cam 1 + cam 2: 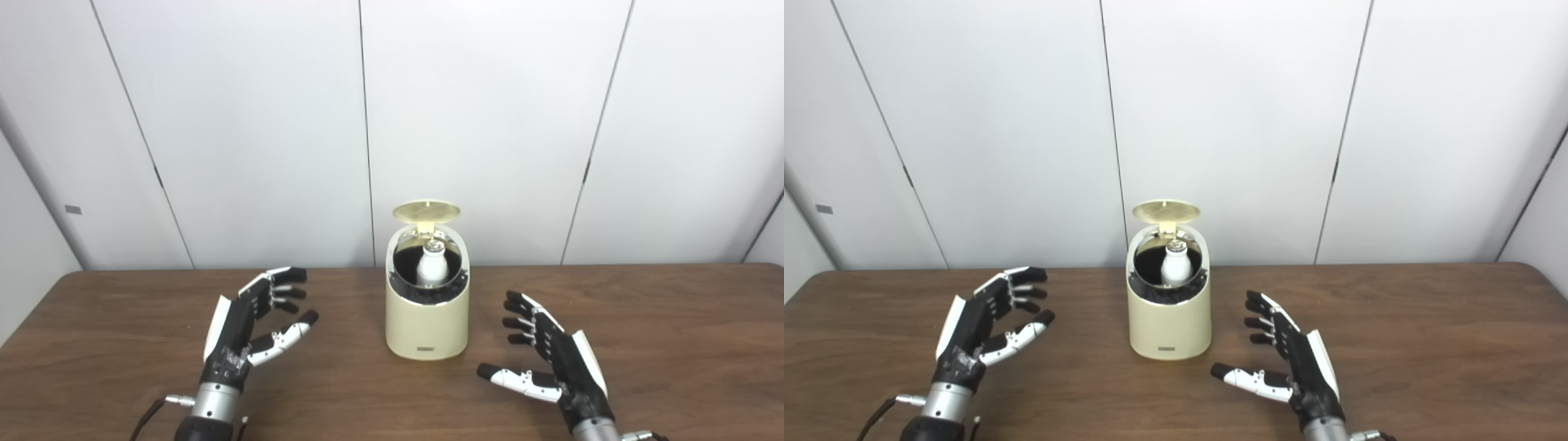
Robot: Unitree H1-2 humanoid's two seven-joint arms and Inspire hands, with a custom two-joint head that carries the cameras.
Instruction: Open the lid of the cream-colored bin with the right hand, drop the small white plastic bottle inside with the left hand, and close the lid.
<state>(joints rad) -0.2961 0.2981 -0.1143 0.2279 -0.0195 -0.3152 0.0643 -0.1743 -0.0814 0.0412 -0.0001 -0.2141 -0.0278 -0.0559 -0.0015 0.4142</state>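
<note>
Two hands, both empty, fingers spread apart and clear of everything. Left hand [245, 334] sits palm-in, its fingertips aimed toward the bin [427, 318] but well short of it. Right hand [551, 358] mirrors it on the other side, fingertips near the bin wall, not touching.

Bottle [432, 264] is already inside the bin, upright, cap showing above the rim, beyond both sets of fingertips. Lid [426, 212] stands raised on its hinge at the back, above and behind the bottle.

Judged step left: closing the lid.

Risks:
- Bottle stands tall in the opening; the lid may land on its cap and fail to seat.
- Bin looks light and narrow. A push on the lid from in front could tip it backward or slide it on the table [674, 343].
- Right fingers reaching up past the rim could catch the hinge post or knock the bottle over.
- Lid may spring back if not pressed fully down.

Count: one bin, one lid, one bottle, two hands, one table.
</note>
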